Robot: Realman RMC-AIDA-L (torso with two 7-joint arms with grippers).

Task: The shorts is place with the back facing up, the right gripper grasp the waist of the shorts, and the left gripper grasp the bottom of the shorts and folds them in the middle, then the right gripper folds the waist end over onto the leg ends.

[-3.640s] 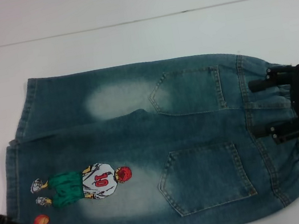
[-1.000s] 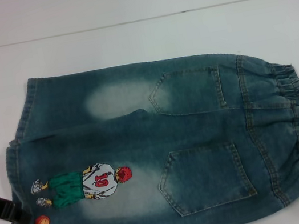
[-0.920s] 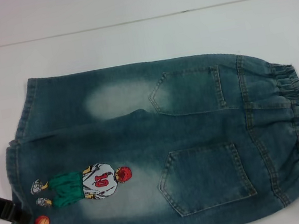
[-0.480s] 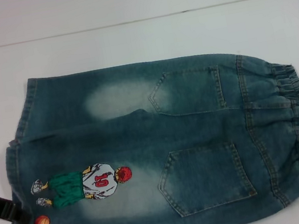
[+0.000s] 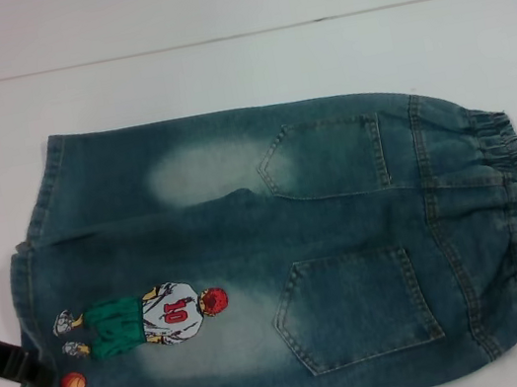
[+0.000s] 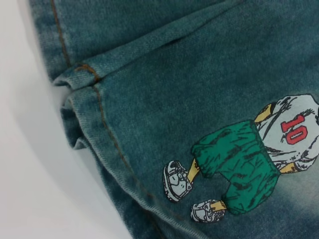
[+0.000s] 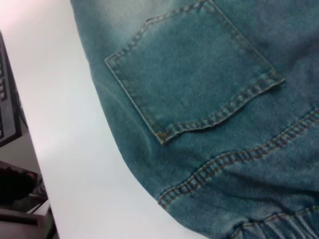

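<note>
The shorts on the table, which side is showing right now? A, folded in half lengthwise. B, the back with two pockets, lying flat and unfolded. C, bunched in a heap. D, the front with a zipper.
B: the shorts lie spread flat on the white table, with both back pockets and the number 10 player print facing up, and no fold made yet.
</note>
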